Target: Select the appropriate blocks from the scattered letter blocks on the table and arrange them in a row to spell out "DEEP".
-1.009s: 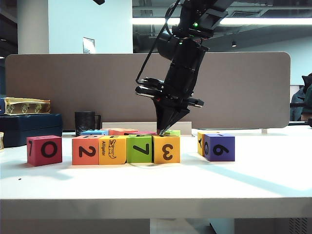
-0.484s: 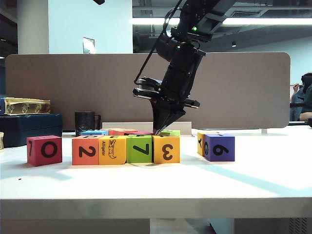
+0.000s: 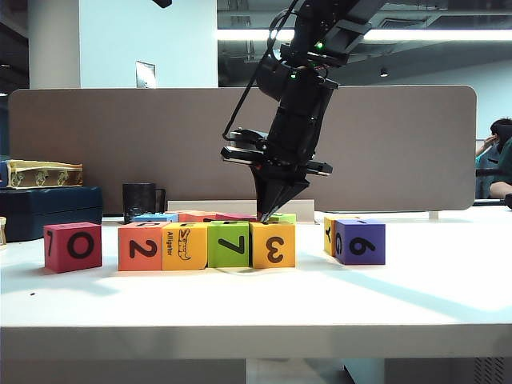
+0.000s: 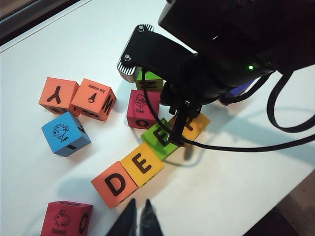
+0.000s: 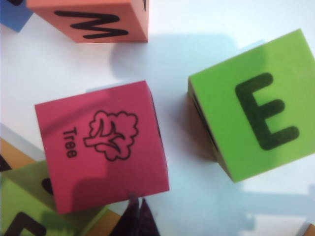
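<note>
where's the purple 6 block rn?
In the exterior view the purple 6 block sits on the table right of centre, apart from the four-block row, touching a yellow block just behind it on its left.

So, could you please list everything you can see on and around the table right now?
row of blocks: four; orange, yellow, green, yellow-orange; front of table
pink block: one, pink, left of row
purple block: one, purple, right of row
loose blocks: several, mixed colours, behind row
mug: one, black, back left
box: one, dark blue, far left
partition: one, grey, behind table
right fingers: shut, black, over row's right end
left fingers: shut, black, high above table
</note>
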`<action>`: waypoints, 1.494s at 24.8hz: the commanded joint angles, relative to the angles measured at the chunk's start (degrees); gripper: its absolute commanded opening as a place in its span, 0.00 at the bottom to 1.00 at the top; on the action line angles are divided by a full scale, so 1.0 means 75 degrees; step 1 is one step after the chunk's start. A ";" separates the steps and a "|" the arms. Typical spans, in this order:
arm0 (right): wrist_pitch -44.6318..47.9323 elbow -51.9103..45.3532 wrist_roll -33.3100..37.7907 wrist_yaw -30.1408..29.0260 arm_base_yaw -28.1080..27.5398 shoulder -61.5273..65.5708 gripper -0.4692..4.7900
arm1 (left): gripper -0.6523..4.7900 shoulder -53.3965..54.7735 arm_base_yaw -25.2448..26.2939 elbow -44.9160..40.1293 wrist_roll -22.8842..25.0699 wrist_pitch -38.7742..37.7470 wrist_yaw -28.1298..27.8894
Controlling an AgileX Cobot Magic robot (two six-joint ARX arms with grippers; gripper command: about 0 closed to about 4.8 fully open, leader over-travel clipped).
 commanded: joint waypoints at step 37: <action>0.1387 0.0026 0.0012 -0.0839 0.0047 0.0178 0.09 | 0.14 -0.0038 -0.0006 0.0026 0.0032 -0.0128 0.0009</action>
